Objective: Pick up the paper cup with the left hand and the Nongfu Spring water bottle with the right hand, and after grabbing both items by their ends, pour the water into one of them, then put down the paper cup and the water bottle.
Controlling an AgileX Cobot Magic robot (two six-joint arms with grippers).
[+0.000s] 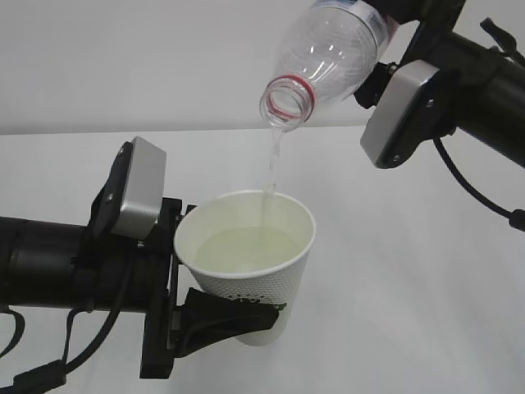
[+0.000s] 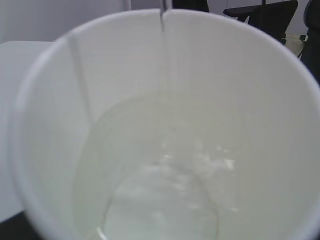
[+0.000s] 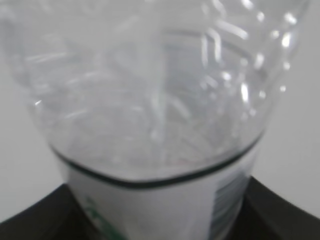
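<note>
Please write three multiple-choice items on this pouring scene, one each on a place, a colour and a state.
1. Where is the bottle mouth relative to the cup?
A. Above it
B. Beside it on the table
C. Inside it, below the rim

2. What colour is the ring on the bottle neck?
A. Blue
B. Red
C. Yellow

3. What is the state of the cup?
A. Dry and empty
B. Lying on its side
C. Partly filled with water

Answers:
1 A: the exterior view shows the tilted bottle's mouth over the cup, a thin stream falling in.
2 B: a red band circles the neck just behind the open mouth.
3 C: a pale pool lies inside the cup, which the left end effector holds roughly upright.
</note>
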